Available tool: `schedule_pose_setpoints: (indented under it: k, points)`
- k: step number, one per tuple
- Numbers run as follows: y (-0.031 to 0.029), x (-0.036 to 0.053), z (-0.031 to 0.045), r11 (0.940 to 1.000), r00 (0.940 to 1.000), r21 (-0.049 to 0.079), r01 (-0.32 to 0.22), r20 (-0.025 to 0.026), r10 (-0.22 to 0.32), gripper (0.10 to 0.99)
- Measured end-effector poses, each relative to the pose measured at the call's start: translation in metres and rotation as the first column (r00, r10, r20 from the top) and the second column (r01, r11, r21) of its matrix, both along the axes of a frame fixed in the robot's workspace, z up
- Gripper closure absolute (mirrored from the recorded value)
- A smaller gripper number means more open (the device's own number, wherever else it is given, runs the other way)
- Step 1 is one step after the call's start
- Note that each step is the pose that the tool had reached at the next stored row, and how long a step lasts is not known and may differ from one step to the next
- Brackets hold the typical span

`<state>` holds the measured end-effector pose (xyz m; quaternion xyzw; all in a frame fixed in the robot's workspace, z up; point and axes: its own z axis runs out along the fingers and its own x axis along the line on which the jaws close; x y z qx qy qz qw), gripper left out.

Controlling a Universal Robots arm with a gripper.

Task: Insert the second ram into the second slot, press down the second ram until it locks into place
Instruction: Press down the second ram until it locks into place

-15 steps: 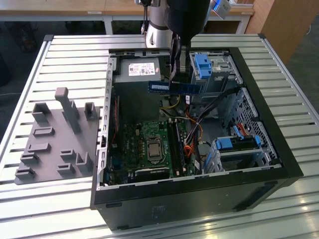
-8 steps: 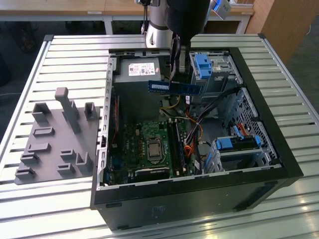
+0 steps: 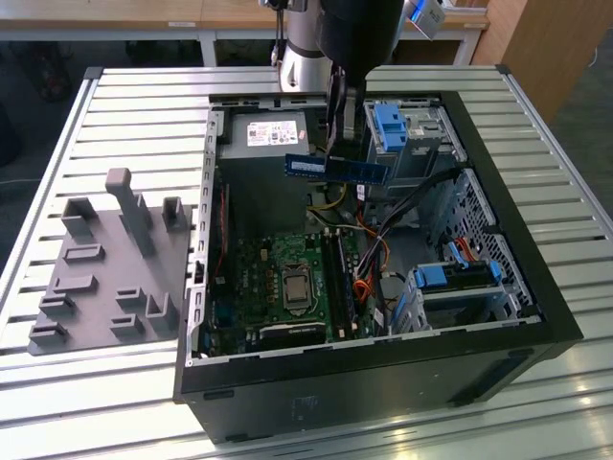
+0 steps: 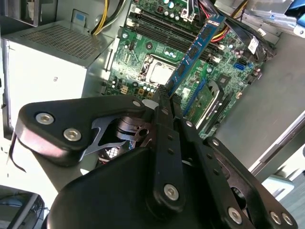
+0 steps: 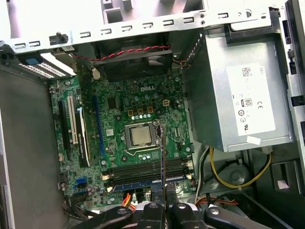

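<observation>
My gripper [image 3: 337, 142] hangs over the open computer case [image 3: 383, 355], shut on the second ram [image 3: 335, 169], a long blue board held level above the motherboard. In the exterior view the gripper [image 4: 167, 95] pinches the second ram [image 4: 198, 45] near its middle. The first wrist view shows the second ram [image 5: 162, 157] edge-on, rising from the gripper [image 5: 162, 207] across the row of black memory slots [image 5: 143, 167]. A blue strip [image 5: 138, 182] lies along the slot closest to the gripper. The slots [image 3: 340, 273] lie well below the stick, apart from it.
A grey power supply [image 3: 268, 139] [image 5: 243, 95] sits beside the gripper. The processor socket [image 3: 290, 287] [image 5: 141, 135] lies next to the slots. Coloured cables [image 3: 369, 259] and blue drive bays [image 3: 393, 125] crowd the exterior view's right. A grey fixture plate [image 3: 105, 268] lies outside the case.
</observation>
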<state>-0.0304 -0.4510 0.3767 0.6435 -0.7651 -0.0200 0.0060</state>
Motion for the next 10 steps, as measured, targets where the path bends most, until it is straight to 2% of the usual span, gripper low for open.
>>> schedule_pose_setpoints:
  k: [10]
  points:
    - [0.0000,0.0000,0.0000,0.9996,0.9996,0.000,0.028,0.0000,-0.028,0.949]
